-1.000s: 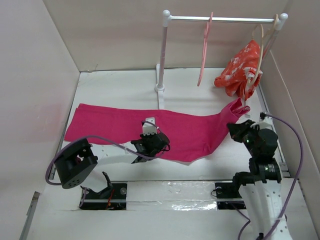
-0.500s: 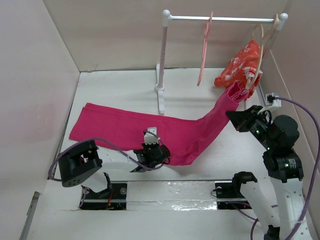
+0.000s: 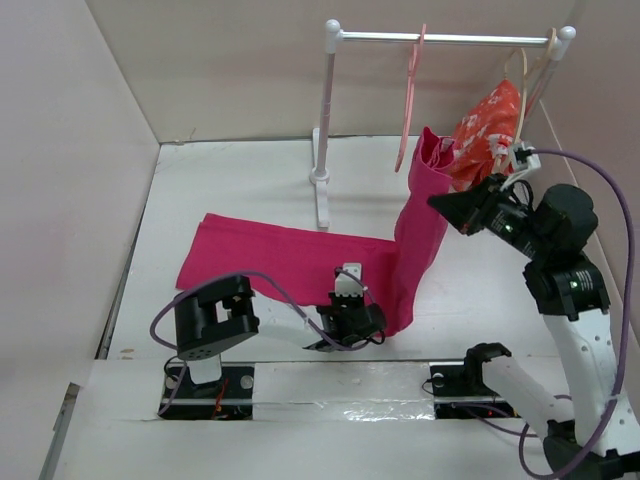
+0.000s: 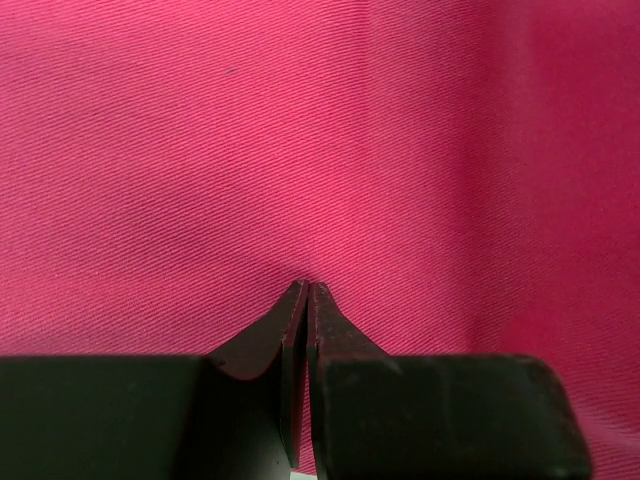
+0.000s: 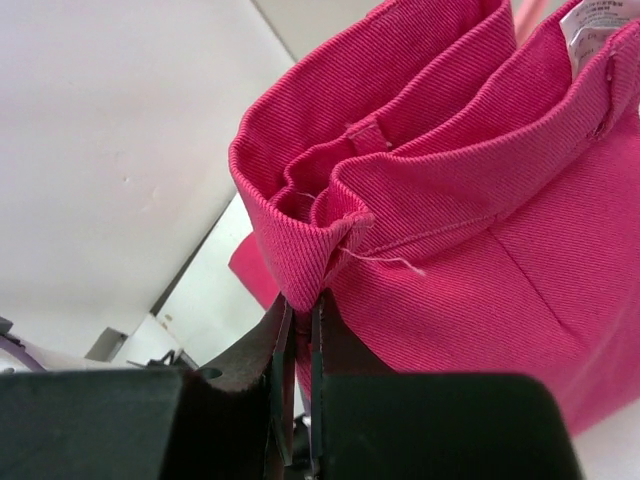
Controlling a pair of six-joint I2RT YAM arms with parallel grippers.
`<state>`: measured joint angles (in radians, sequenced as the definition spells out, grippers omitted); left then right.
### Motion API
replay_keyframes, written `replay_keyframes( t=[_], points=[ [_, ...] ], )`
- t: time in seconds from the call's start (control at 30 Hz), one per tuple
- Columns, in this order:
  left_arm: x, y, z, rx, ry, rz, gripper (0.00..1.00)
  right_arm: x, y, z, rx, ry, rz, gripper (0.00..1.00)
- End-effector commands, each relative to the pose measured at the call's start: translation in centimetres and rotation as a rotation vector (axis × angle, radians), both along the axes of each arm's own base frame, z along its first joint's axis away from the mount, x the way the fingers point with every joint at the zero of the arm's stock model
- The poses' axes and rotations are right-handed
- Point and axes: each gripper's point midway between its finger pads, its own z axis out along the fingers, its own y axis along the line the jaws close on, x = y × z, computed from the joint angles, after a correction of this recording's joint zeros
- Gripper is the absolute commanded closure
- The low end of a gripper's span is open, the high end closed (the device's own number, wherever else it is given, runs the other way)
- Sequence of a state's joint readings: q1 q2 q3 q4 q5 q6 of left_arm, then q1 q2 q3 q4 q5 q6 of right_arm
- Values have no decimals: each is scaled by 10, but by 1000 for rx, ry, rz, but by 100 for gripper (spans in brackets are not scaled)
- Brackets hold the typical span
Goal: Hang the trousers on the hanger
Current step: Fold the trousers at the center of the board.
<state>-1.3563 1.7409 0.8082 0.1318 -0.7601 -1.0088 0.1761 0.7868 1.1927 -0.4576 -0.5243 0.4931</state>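
The left arm (image 3: 215, 318) stretches low, the right arm (image 3: 565, 280) is raised high, both with fingers (image 5: 338, 345) pressed together.

text: none legible | right wrist view: white sewn-in label (image 5: 603, 14) inside trousers (image 5: 480, 200) waistband | its print too small to read

white table (image 3: 230, 180), trousers (image 3: 280, 255) (partly lifted), rack base (image 3: 321, 205)

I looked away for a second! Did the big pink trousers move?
Yes. The right gripper has lifted the waist end of the soft magenta-pink cloth trousers up and leftward, nearer the thin salmon-pink plastic hanger on the fixed white rail.
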Motion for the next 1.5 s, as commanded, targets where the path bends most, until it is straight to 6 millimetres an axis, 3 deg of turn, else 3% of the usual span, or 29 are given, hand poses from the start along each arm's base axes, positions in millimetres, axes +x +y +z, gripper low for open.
replay_keyframes(
  t=[0.0, 0.03, 0.07, 0.17, 0.2, 0.23, 0.33, 0.4, 0.47, 0.5, 0.53, 0.57, 0.63, 0.67, 0.83, 0.9, 0.97, 1.0, 1.07, 1.1, 1.27, 1.3, 1.37, 1.4, 1.43, 1.47],
  points=[
    [-26, 4, -35, 90, 118, -54, 100, -12, 22, 62, 24, -205, 79, 100],
    [-25, 5, -35, 89, 116, -49, 100, -6, 21, 68, 20, -215, 28, 100],
    [-25, 5, -34, 84, 115, -46, 100, -15, 40, 66, 8, -222, 85, 100],
    [-24, 9, -31, 69, 103, -31, 100, 7, 54, 48, -57, -194, -45, 100],
    [-24, 10, -30, 68, 101, -31, 100, -3, 78, 44, -64, -188, -14, 100],
    [-24, 10, -30, 68, 101, -31, 100, 5, 78, 41, -69, -183, -99, 100],
    [-27, 10, -31, 63, 98, -37, 100, 7, 100, 47, -84, -190, -115, 100],
    [-31, 13, -35, 61, 100, -43, 100, 8, 109, 67, -45, -223, -94, 100],
    [-33, 12, -35, 42, 94, -41, 100, 19, 127, 66, -75, -213, -84, 100],
    [-37, 13, -36, 39, 95, -48, 100, 23, 125, 83, -53, -231, -99, 100],
    [-40, 10, -35, 24, 90, -58, 100, 25, 132, 85, -54, -235, -83, 100],
    [-40, 10, -36, 21, 90, -59, 100, 39, 140, 79, -75, -221, -93, 100],
    [-42, 8, -34, 12, 86, -62, 100, 46, 148, 89, -57, -225, -72, 100],
    [-42, 6, -33, 8, 82, -62, 100, 58, 154, 82, -61, -204, -77, 100],
    [-40, -3, -16, 7, 50, -87, 100, 82, 168, 78, -20, -172, -53, 100],
    [-38, -1, 2, -6, 15, -71, 91, 90, 168, 77, -2, -168, -67, 100],
    [-35, 11, 14, 2, -1, -52, 72, 94, 173, 74, -3, -163, -65, 100],
    [-35, 17, 32, -37, -16, -49, 46, 97, 176, 69, -8, -155, -65, 100],
    [-33, 35, 46, -37, -32, -28, 27, 103, 186, 59, -4, -141, -56, 100],
    [-33, 43, 65, -87, -43, -19, 18, 106, 189, 51, -5, -131, -56, 100],
    [-27, 101, 116, -181, -94, 93, 16, 107, 219, 35, 3, -110, -23, 100],
    [-27, 111, 138, -276, -100, 119, 19, 110, 221, 34, 6, -109, -25, 100],
    [-25, 131, 157, -313, -128, 137, 25, 106, 239, 29, 9, -100, -5, 100],
    [-26, 143, 181, -409, -139, 146, 31, 106, 245, 28, 9, -100, -1, 100],
    [-25, 154, 190, -429, -153, 148, 34, 106, 252, 27, 9, -96, -1, 100],
    [-25, 162, 201, -469, -168, 157, 38, 105, 257, 36, 23, -107, 1, 100]
  ],
)
